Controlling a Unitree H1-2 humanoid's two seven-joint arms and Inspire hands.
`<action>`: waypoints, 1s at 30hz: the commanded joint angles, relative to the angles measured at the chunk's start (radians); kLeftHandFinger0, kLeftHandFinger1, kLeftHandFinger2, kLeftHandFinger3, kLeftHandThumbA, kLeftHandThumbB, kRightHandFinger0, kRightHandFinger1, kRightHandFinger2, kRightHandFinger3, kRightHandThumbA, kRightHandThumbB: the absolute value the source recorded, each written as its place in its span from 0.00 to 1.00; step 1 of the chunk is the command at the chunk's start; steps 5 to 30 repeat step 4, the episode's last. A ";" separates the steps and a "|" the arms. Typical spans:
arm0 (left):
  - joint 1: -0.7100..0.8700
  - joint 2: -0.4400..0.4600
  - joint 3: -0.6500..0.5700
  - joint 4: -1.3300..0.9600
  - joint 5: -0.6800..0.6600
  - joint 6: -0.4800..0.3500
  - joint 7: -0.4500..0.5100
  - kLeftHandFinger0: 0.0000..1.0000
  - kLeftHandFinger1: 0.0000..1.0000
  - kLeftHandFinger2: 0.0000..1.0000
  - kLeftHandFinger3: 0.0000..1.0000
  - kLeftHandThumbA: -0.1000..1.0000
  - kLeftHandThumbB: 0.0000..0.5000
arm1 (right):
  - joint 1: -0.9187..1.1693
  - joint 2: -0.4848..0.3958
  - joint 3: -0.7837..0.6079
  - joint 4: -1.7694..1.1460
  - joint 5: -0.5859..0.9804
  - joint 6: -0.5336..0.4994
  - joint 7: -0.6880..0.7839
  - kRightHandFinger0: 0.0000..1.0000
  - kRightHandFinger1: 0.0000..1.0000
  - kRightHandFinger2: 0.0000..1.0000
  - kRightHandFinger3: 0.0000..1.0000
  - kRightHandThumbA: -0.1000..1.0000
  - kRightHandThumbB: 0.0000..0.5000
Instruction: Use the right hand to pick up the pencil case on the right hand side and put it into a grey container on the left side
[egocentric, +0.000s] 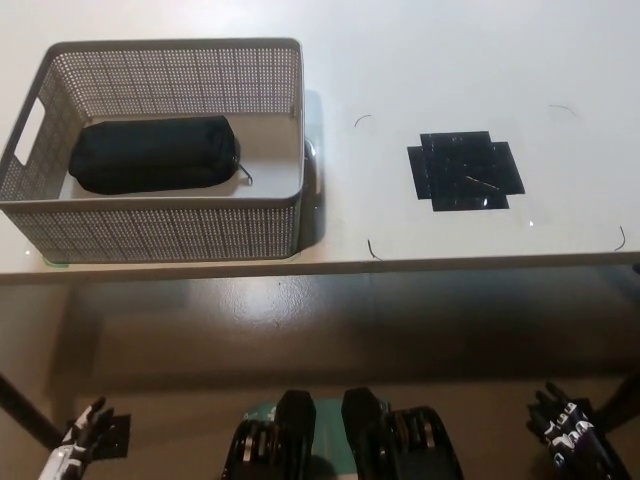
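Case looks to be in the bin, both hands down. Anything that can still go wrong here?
Little, by the look of it. The pencil case lies flat inside the grey container. That container sits near the table front edge, so a hand rising from below could bump it. The right hand and left hand hang low, empty, below the tabletop.
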 joint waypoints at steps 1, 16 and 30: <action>-0.012 -0.002 0.058 -0.050 -0.205 0.074 -0.055 1.00 1.00 1.00 1.00 1.00 0.65 | -0.030 -0.026 -0.013 -0.005 0.069 -0.098 0.082 1.00 1.00 1.00 1.00 1.00 0.68; -0.008 -0.003 0.056 -0.058 -0.202 0.081 -0.063 1.00 1.00 1.00 1.00 1.00 0.62 | -0.015 -0.030 -0.010 -0.015 0.063 -0.089 0.078 1.00 1.00 1.00 1.00 1.00 0.69; -0.008 -0.003 0.056 -0.058 -0.202 0.081 -0.063 1.00 1.00 1.00 1.00 1.00 0.62 | -0.015 -0.030 -0.010 -0.015 0.063 -0.089 0.078 1.00 1.00 1.00 1.00 1.00 0.69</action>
